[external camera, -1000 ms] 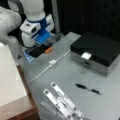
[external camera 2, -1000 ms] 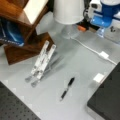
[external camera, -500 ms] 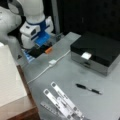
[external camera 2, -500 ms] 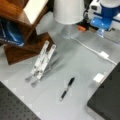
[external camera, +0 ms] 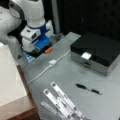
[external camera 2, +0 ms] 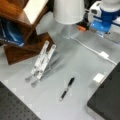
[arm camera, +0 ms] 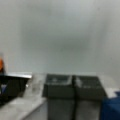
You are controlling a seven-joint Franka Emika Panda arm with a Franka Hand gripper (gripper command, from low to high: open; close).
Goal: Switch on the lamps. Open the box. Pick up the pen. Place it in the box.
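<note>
1 box (external camera: 100, 50), 1 pen (external camera: 88, 88), perhaps 3 strips (external camera: 65, 102)

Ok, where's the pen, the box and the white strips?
pen (external camera: 88, 89): a front view, middle of its barrel.
box (external camera: 100, 47): a front view, black lid.
white strips (external camera 2: 42, 60): a front view, middle of one strip.

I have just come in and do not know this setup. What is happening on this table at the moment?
The gripper is low at the table's far end, near an orange button and a white cable. Its fingers look closed together and hold nothing. The box is closed, with the latch side facing the pen. The pen lies untouched on the table between the box and some white strips. Nothing is in the box yet.
</note>
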